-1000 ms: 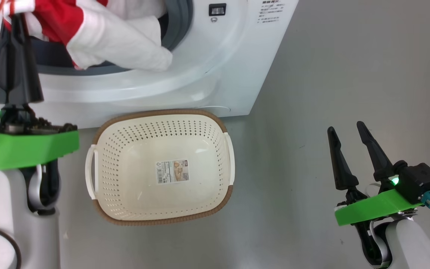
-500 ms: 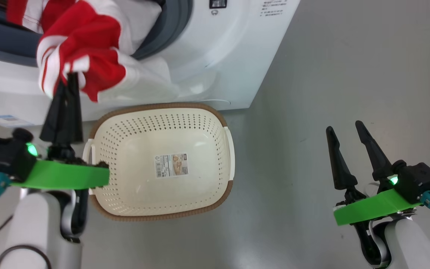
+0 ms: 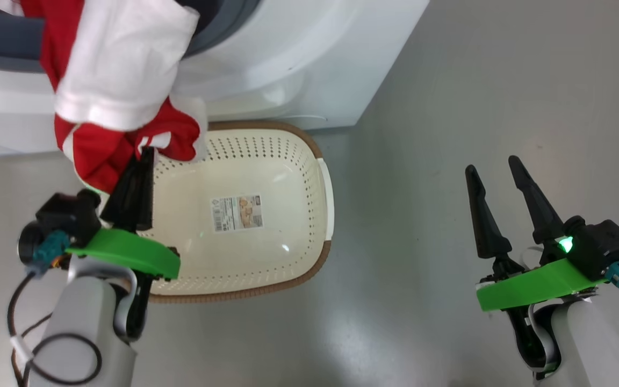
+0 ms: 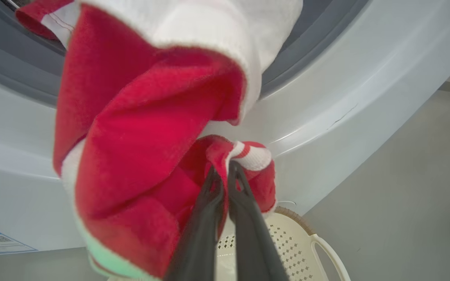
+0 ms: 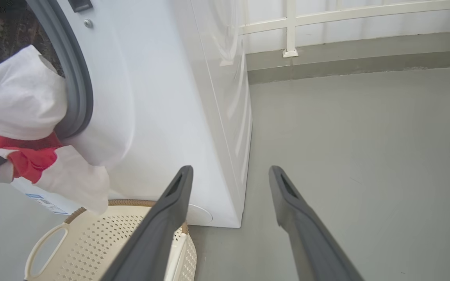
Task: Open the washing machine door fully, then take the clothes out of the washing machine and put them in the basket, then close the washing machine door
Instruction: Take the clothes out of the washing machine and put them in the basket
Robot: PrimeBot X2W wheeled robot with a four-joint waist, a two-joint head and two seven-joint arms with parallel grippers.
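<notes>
Head view: left gripper sits over the basket at its 9 o'clock rim, jaws pinched tight on a red fold of the clothes. The clothes hang out of the washer opening at 11 o'clock in frame, draped down the washer front, with the low end over the basket's 10 o'clock corner. The basket is on the floor just beside the washer front, sticker on its bottom. Right gripper is at 3 o'clock of the basket, well apart from it, jaws spread wide with nothing between them. Left wrist view: both fingers are pressed together into the red-and-white cloth, basket rim at 5 o'clock. Right wrist view: the jaws are wide over bare floor, with the washer at 10 o'clock and the basket at 7 o'clock.
</notes>
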